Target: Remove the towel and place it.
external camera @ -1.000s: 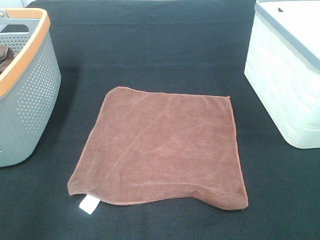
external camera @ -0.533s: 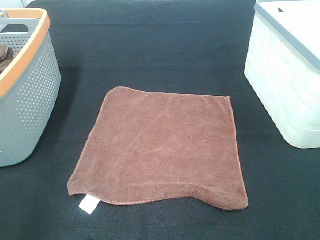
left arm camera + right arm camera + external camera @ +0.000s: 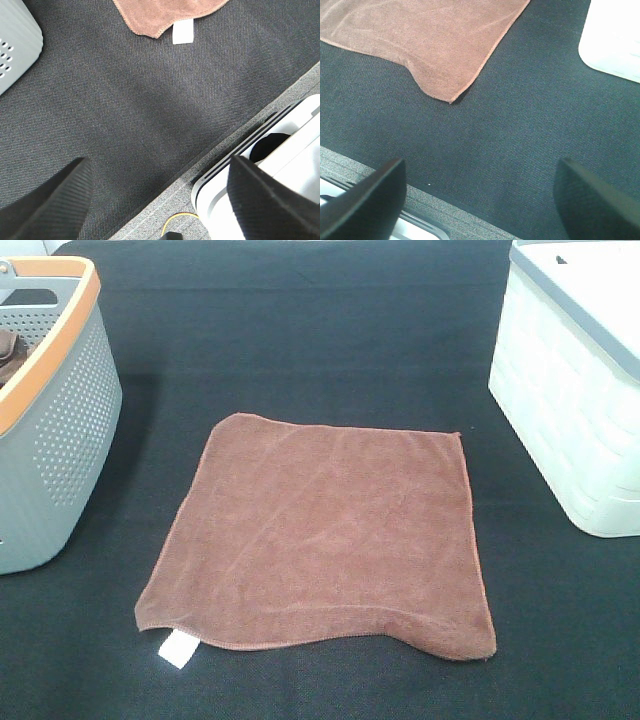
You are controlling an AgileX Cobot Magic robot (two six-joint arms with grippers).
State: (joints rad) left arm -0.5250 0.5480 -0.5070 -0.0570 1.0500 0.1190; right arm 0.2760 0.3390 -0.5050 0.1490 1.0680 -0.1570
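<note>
Left hand (image 3: pixel 160 200) wide, empty, above bare table (image 3: pixel 125 115); right hand (image 3: pixel 480 200) same. Towel (image 3: pixel 325 535) flat at table centre, tag (image 3: pixel 177 649) at 7 o'clock corner. Nothing shifted over last second: towel untouched, placing likely done, arms retracted.

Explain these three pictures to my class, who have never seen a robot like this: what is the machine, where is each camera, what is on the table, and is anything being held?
The machine has two arms, each ending in a gripper. One camera looks down from high up; the others ride on the wrists. The high view shows a reddish-brown towel lying flat on a black table, between a grey basket and a white bin. In the wrist views the dark shapes are the fingers of the left gripper and the right gripper. Both are open and hold nothing.
</note>
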